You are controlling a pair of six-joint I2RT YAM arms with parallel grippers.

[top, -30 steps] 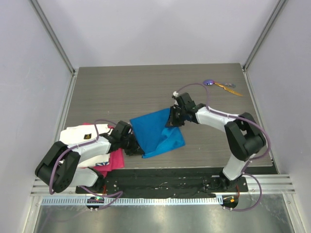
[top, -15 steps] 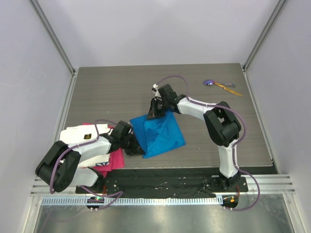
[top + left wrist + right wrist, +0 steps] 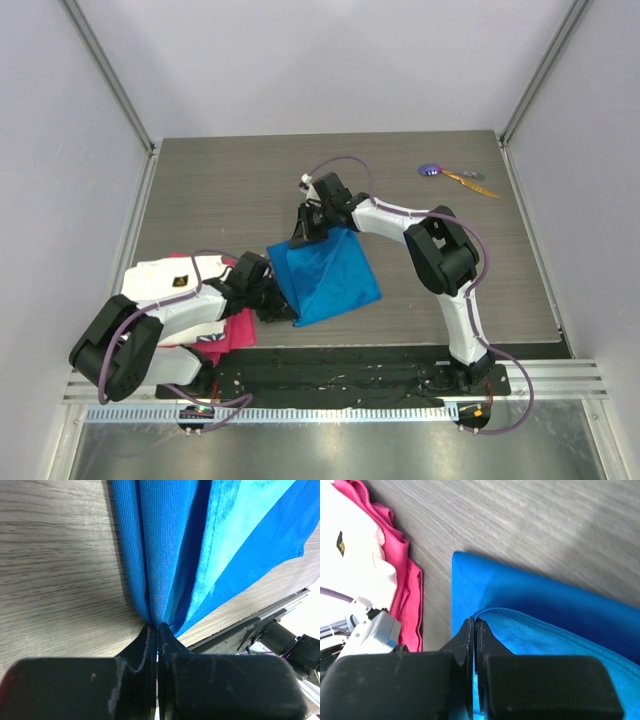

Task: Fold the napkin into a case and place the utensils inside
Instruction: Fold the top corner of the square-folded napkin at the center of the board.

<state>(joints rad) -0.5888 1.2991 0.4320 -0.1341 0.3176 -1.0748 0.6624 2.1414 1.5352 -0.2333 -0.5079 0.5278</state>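
Observation:
The blue napkin [image 3: 325, 275] lies partly folded near the table's front middle. My left gripper [image 3: 270, 298] is shut on its near-left edge, where the cloth bunches into folds [image 3: 165, 570] between the fingertips [image 3: 156, 626]. My right gripper [image 3: 303, 232] is shut on a corner of the upper layer [image 3: 520, 625], held over the napkin's far-left part above the lower layer [image 3: 470, 580]. Two utensils lie at the far right of the table: one with a purple head [image 3: 431, 169] and an orange-yellow one [image 3: 472, 182].
A white cloth [image 3: 170, 278] and a pink cloth [image 3: 235, 330] lie under the left arm at the front left; both show in the right wrist view [image 3: 350, 555] [image 3: 405, 590]. The table's front edge and black base rail [image 3: 340, 372] run just in front of the napkin.
My right gripper has carried the napkin's corner leftward and away across the cloth, folding the upper layer over. The left gripper has stayed put on its edge.

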